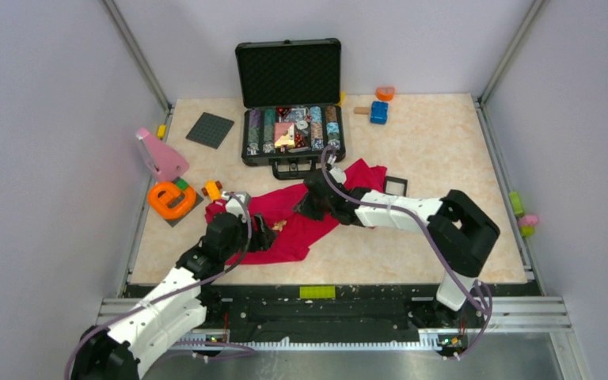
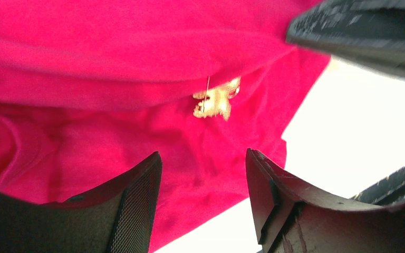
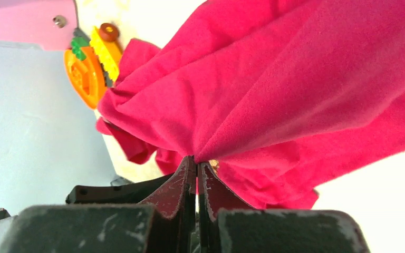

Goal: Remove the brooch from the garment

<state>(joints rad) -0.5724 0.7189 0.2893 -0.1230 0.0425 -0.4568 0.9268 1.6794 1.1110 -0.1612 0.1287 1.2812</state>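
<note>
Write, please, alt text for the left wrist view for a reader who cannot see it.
A small golden brooch, its pin showing, sits on a rumpled red garment that fills most of the frame. The left gripper points at it, jaws open and empty.

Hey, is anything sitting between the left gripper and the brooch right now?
Nothing visible does. The brooch lies exposed on the red garment, straight ahead of the open fingers of the left gripper; only a cloth fold overhangs its top edge.

The garment (image 1: 299, 231) is plain crimson, the brooch (image 2: 217, 99) seemingly pale gold, the table (image 1: 443, 150) marbled beige.
</note>
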